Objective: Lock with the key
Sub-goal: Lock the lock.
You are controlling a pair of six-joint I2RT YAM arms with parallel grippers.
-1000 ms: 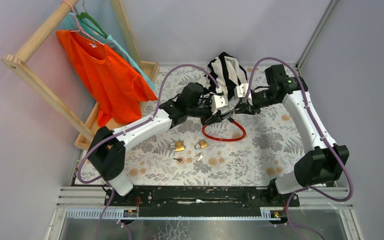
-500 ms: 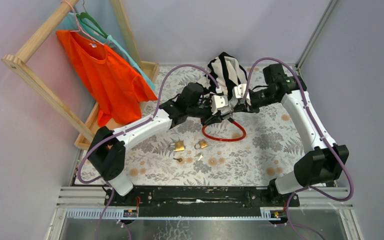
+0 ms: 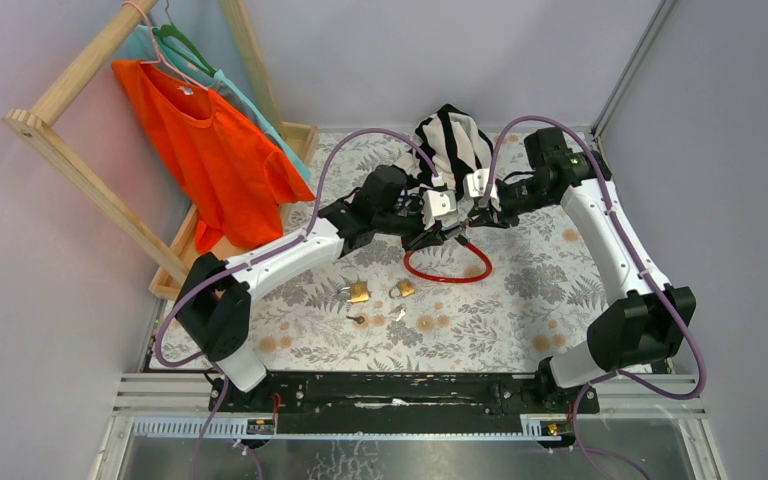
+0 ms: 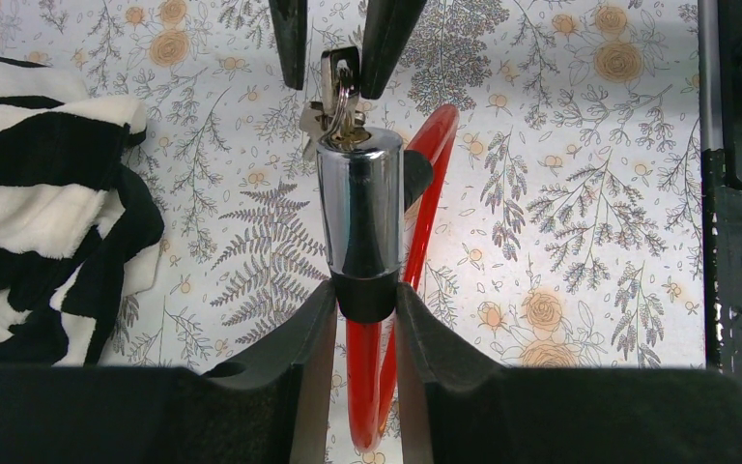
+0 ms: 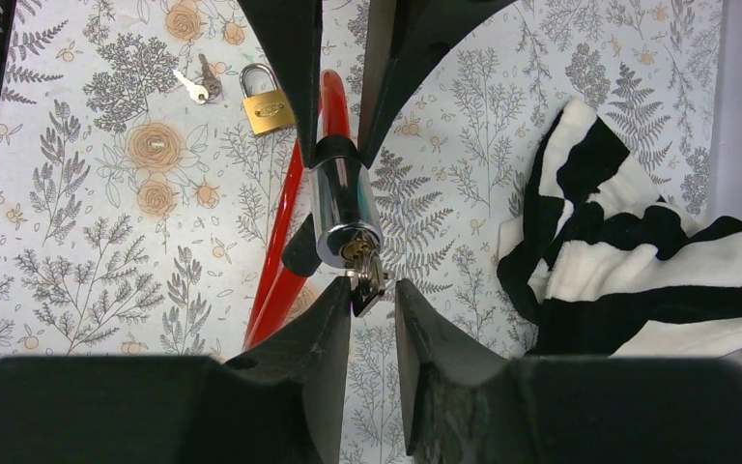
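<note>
A red cable lock (image 3: 448, 275) lies looped mid-table, its chrome cylinder (image 4: 357, 208) lifted off the cloth. My left gripper (image 4: 365, 290) is shut on the cylinder's black collar. The key (image 5: 367, 280), on a small ring, sticks out of the cylinder's far end. My right gripper (image 5: 374, 290) faces the left one with its jaws a little apart around the key's head. The head rests against one finger and a gap shows on the other side. In the top view both grippers meet at the cylinder (image 3: 455, 230).
Two brass padlocks (image 3: 358, 292) (image 3: 402, 289) and loose small keys (image 3: 360, 321) lie in front of the cable. A black-and-white striped cloth (image 3: 452, 140) is heaped behind the grippers. A wooden clothes rack (image 3: 70, 150) with an orange shirt (image 3: 210, 150) stands at the left.
The right arm's wrist has shifted slightly to the left toward the cylinder. The left arm and the lock have not moved.
</note>
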